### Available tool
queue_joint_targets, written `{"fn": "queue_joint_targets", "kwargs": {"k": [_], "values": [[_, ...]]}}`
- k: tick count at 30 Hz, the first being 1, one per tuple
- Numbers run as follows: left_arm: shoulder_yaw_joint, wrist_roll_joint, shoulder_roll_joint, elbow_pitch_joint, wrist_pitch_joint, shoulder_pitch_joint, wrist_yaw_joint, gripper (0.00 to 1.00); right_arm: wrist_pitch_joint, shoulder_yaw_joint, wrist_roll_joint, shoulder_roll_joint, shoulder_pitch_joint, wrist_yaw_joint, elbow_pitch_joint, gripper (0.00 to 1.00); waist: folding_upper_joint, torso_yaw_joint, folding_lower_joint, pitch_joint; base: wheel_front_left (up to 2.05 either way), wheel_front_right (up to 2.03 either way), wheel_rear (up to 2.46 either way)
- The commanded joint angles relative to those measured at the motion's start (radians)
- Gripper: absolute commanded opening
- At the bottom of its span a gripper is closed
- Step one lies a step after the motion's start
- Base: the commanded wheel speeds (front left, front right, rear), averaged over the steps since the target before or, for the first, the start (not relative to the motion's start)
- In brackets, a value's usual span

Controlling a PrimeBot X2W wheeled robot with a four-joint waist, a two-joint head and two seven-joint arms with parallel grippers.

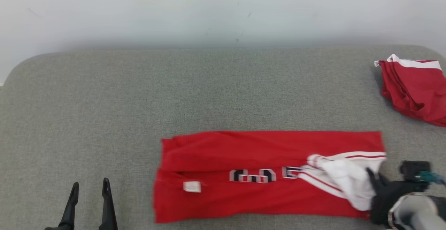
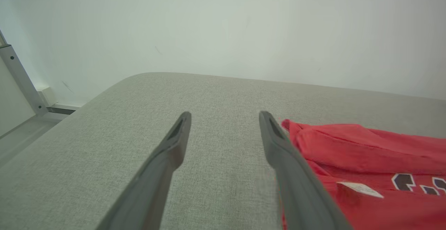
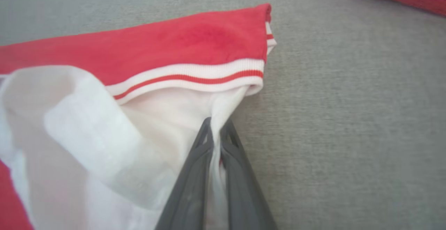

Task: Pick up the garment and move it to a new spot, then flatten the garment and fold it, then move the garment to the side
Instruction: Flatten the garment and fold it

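your right fingers (image 3: 193,174) are closed on a pinch of white fabric at the right end of the garment (image 1: 261,160), folded in a long strip on the bench (image 1: 104,101). your left fingers (image 2: 167,160) stand open and empty near its left end. lift one-handed and the pinch may slip or the fold spill open.

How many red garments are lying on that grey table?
2. The long folded jersey lies in the middle; a second bunched garment sits at the far right, partly out of frame.

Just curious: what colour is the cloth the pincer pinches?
White fabric, beside a red-striped white band; right wrist view shows it best.
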Motion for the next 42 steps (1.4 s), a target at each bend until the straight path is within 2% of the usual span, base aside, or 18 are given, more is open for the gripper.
{"fn": "queue_joint_targets", "kwargs": {"k": [1, 8, 13, 17, 18, 25, 29, 35, 42], "values": [[0.007, 0.009, -0.006, 0.001, -0.003, 0.009, -0.006, 1.00, -0.014, -0.020, 0.008, -0.026, -0.001, -0.004, 0.014, 0.00, -0.0001, -0.004, -0.0001, -0.006, 0.00, 0.00, 0.00], [0.022, 0.022, -0.012, -0.002, -0.003, 0.022, -0.017, 1.00, -0.044, -0.088, 0.012, -0.110, 0.016, -0.004, 0.014, 0.00, -0.0001, -0.025, -0.0001, -0.018, 0.00, 0.00, 0.00], [0.031, 0.028, -0.015, -0.007, -0.003, 0.031, -0.022, 1.00, -0.036, -0.067, 0.002, -0.103, 0.027, -0.004, -0.100, 0.00, -0.0001, -0.053, -0.0001, -0.021, 0.00, 0.00, 0.00], [0.034, 0.030, -0.016, -0.011, -0.003, 0.028, -0.020, 1.00, -0.018, -0.041, 0.001, -0.079, 0.056, -0.004, -0.260, 0.00, -0.0001, -0.070, -0.0001, -0.022, 0.00, 0.00, 0.00], [0.034, 0.030, -0.016, -0.011, -0.003, 0.028, -0.020, 1.00, -0.018, -0.041, 0.001, -0.079, 0.056, -0.004, -0.260, 0.00, -0.0001, -0.070, -0.0001, -0.022, 0.00, 0.00, 0.00], [0.025, 0.032, -0.017, -0.007, -0.003, 0.022, -0.022, 1.00, 0.082, 0.029, -0.031, -0.002, 0.104, -0.004, -0.552, 0.00, -0.0001, -0.078, -0.0001, -0.024, 0.00, 0.00, 0.00], [0.014, 0.029, -0.017, -0.001, -0.003, 0.009, -0.024, 1.00, 0.136, 0.067, -0.043, 0.056, 0.108, -0.004, -0.641, 0.00, -0.0001, -0.059, -0.0001, -0.023, 0.00, 0.00, 0.00], [-0.004, 0.030, -0.017, 0.016, -0.003, -0.017, -0.031, 1.00, 0.169, 0.143, -0.060, 0.150, 0.061, -0.004, -0.649, 0.00, -0.0001, -0.008, -0.0001, -0.014, 0.00, 0.00, 0.00], [-0.042, 0.017, -0.017, 0.034, -0.003, -0.050, -0.030, 1.00, 0.172, 0.222, -0.069, 0.232, -0.017, -0.004, -0.533, 0.00, -0.0001, 0.064, -0.0001, 0.000, 0.00, 0.00, 0.00]]}}
